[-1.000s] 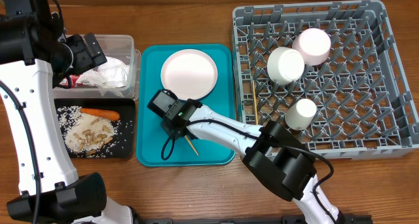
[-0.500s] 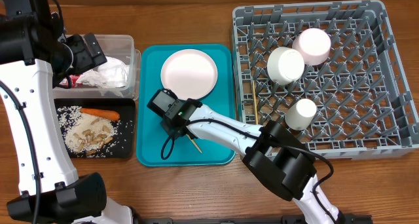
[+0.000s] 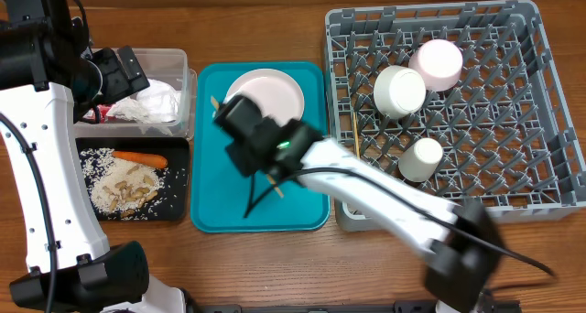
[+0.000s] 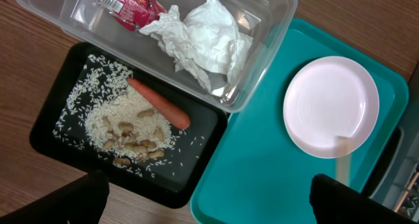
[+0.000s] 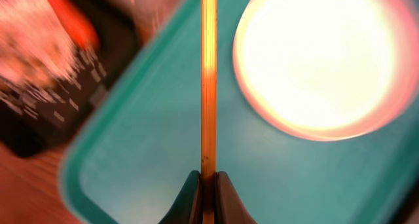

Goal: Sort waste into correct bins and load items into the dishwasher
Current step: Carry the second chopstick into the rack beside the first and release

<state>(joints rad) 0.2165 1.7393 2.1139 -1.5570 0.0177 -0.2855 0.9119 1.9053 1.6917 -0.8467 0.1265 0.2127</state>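
– Table (image 3: 256,29) from above: what do we see on it?
– Brown wood with a clear grain, which fills the view to every edge. From the left, we see the clear tub (image 3: 188,84) with the crumpled paper (image 3: 151,102). Below it is the black tray (image 3: 179,194) with the carrot (image 3: 139,157). Then come the teal tray (image 3: 215,203) and the grey dish rack (image 3: 549,102).
– And the right gripper (image 3: 240,128)?
– It is above the teal tray, just beside the white plate (image 3: 275,93). It is closed on one chopstick (image 3: 275,187), which passes slanted through it. The second chopstick (image 3: 355,134) lies at the left edge of the rack. In the rack we count two white bowls (image 3: 399,91) and a cup (image 3: 421,159).
– What does the left wrist camera give us?
– The left gripper (image 4: 208,201) hangs over the place where the tub and the two trays meet. Its jaws are fully apart, with nothing between them. The red wrapper (image 4: 124,0) lies in the tub beside the paper. Rice (image 4: 111,119) and beige scraps (image 4: 134,149) lie in the black tray next to the carrot.
– And the right wrist camera?
– The picture is blurred. The fingers (image 5: 191,194) press together on the chopstick, which points straight away over the teal tray. The plate is on its right and the black tray on its left.
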